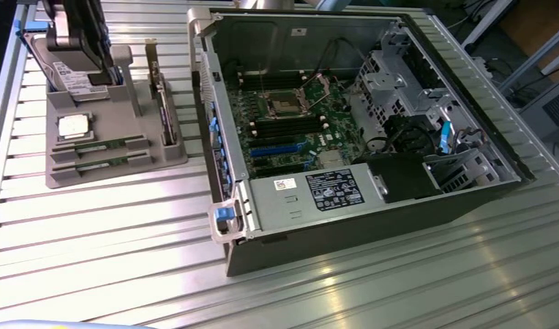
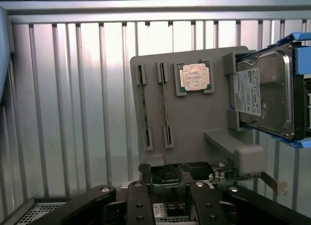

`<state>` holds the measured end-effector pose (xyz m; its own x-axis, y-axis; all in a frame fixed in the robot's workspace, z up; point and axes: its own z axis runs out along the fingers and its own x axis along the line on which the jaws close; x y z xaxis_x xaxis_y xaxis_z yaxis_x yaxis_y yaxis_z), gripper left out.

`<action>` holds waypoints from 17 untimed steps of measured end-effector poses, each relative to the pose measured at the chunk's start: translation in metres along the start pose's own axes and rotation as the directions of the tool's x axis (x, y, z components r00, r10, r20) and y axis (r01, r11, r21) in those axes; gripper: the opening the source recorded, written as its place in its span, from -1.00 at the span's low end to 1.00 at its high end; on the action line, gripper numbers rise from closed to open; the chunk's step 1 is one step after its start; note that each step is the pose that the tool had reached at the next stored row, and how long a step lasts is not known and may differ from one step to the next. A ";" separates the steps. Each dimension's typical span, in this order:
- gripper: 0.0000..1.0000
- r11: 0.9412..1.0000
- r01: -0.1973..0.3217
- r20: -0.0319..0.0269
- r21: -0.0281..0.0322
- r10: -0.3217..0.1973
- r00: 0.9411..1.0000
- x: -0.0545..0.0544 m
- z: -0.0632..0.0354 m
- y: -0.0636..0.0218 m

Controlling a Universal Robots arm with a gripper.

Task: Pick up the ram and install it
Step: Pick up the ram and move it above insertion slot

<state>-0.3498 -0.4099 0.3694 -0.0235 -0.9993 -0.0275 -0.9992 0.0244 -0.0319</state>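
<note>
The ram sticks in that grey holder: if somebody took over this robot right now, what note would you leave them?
Gripper: open, holding nothing, hovering over the grey holder, closest to the bracketed card.
Ram: two ram sticks lie side by side in the holder's slots, beside the processor chip and the hard drive.
Computer case: open on the exterior view's right, motherboard exposed.
Done: nothing yet; neither stick has been lifted.
Left: pick up a stick and install it.

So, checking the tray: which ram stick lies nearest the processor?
The ram stick directly beside the processor; the other stick sits one slot farther, along the tray's edge.
</note>
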 end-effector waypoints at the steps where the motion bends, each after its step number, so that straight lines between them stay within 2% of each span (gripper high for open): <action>1: -0.28 1.000 0.000 0.000 0.000 0.000 1.000 0.000 0.0004 0.0004; 17: -0.28 1.000 0.000 0.000 0.000 0.000 1.000 0.001 0.0066 0.0067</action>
<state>-0.3563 -0.4103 0.3626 -0.0235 -0.9993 -0.0275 -0.9992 0.0244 -0.0319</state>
